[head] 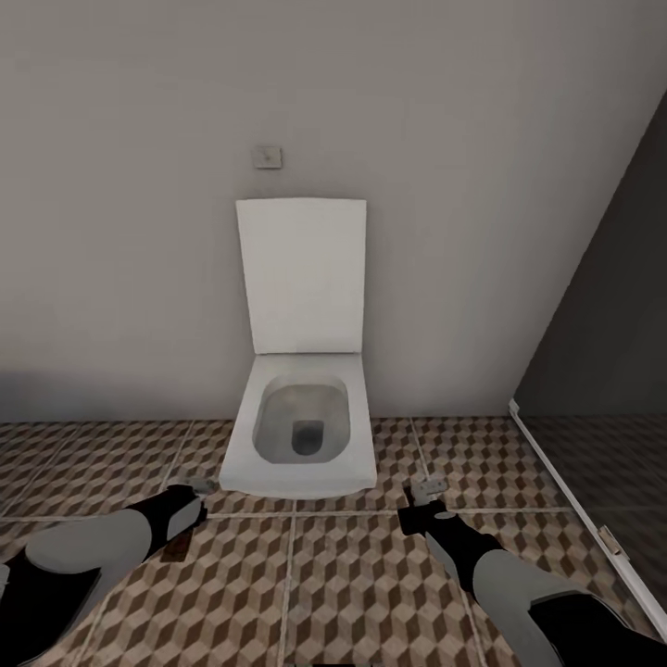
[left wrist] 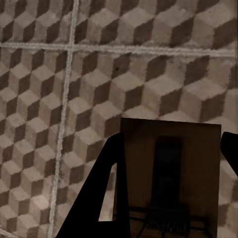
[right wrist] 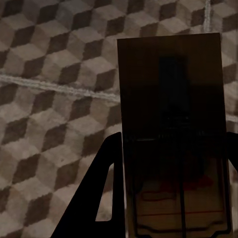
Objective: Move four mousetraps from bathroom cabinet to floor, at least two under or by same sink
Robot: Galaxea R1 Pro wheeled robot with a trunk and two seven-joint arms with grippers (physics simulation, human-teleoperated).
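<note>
**Both grippers carrying mousetraps in front of the toilet**

Left gripper is clamped on a mousetrap: on my left wrist feed the dark-brown slab sits between the two black fingers, filling the lower right of the frame, with the wire spring visible near the bottom edge. Behind it I see only the bathroom floor, cube-patterned tiles with pale grout lines crossing at the upper left.

My right gripper grips a second mousetrap, a taller dark slab running from the upper middle to the bottom of the right wrist frame, its wire frame showing low down. The same tiling lies behind it.

On the head feed, both arms reach in from the lower corners, the left gripper and right gripper low over the floor. Between and beyond them a white toilet stands against the grey wall, lid raised, with a small square flush plate above it. A dark glass panel with a white frame edge runs along the right side.
</note>
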